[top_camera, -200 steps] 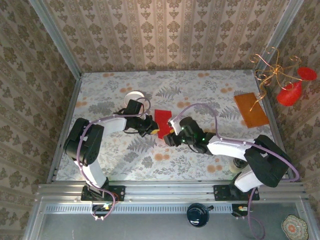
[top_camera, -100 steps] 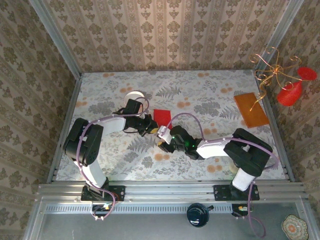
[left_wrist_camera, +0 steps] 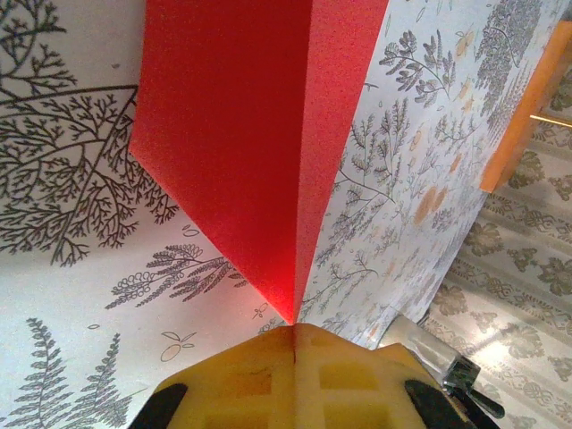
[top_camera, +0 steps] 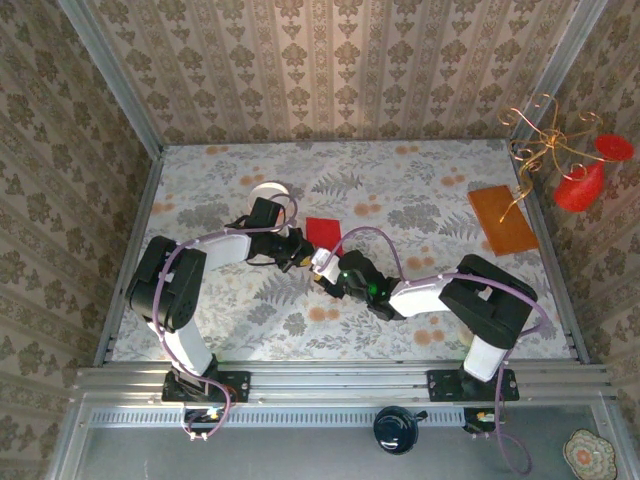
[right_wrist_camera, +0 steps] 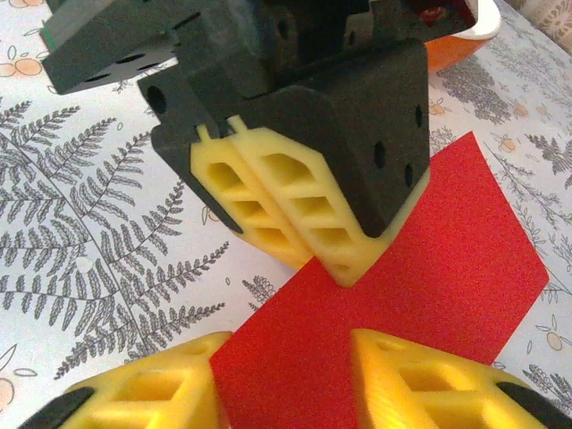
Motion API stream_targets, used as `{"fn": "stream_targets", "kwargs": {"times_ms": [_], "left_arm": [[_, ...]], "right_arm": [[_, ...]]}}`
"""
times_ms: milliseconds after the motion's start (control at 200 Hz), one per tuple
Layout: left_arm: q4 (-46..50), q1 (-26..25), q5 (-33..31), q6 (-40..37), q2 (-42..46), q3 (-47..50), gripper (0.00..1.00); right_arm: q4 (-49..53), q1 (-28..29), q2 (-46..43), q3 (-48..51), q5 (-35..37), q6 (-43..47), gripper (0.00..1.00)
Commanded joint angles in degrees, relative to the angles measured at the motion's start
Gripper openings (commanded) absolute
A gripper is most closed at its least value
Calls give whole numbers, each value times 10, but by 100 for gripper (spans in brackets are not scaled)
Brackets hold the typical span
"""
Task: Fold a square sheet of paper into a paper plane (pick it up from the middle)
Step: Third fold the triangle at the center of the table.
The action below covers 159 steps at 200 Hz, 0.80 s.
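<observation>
Now the left hand (left_wrist_camera: 295, 332) pinches the folded red paper (left_wrist_camera: 232, 116) tight, so the half-open right hand (right_wrist_camera: 286, 347) should grab its edge next.

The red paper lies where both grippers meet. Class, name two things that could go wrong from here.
The left gripper is shut on the red paper at the end of its crease; a pull by the right gripper might tear it.
The right gripper's open fingers straddle the paper close to the left fingertips; closing could collide them.
</observation>
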<state>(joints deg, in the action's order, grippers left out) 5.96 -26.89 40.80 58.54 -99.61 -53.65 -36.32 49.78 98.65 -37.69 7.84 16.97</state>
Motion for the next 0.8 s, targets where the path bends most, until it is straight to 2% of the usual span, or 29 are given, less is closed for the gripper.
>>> {"fn": "stream_targets", "kwargs": {"times_ms": [0,140,255,315,410,510,610,790], "left_arm": [[0,4,11,8,13,-1,0],[-8,3,17,15,17,2,0],[2,5,13,11,26,6,2],[12,4,8,3,32,8,7],[42,40,-6,-19,46,14,17],[72,75,-24,-47,74,21,26],[97,96,-35,-78,100,16,29],[90,76,-53,-106,99,-13,29]], "right_arm": [[-23,6,-16,10,10,14,33],[-25,8,-9,7,2,16,17],[-23,9,-8,6,1,14,9],[-15,9,-13,5,-5,9,7],[15,9,-20,2,-16,-6,1],[43,9,-30,4,-36,-34,0],[82,7,-44,6,-64,-74,0],[129,-4,-62,8,-126,-157,0]]}}
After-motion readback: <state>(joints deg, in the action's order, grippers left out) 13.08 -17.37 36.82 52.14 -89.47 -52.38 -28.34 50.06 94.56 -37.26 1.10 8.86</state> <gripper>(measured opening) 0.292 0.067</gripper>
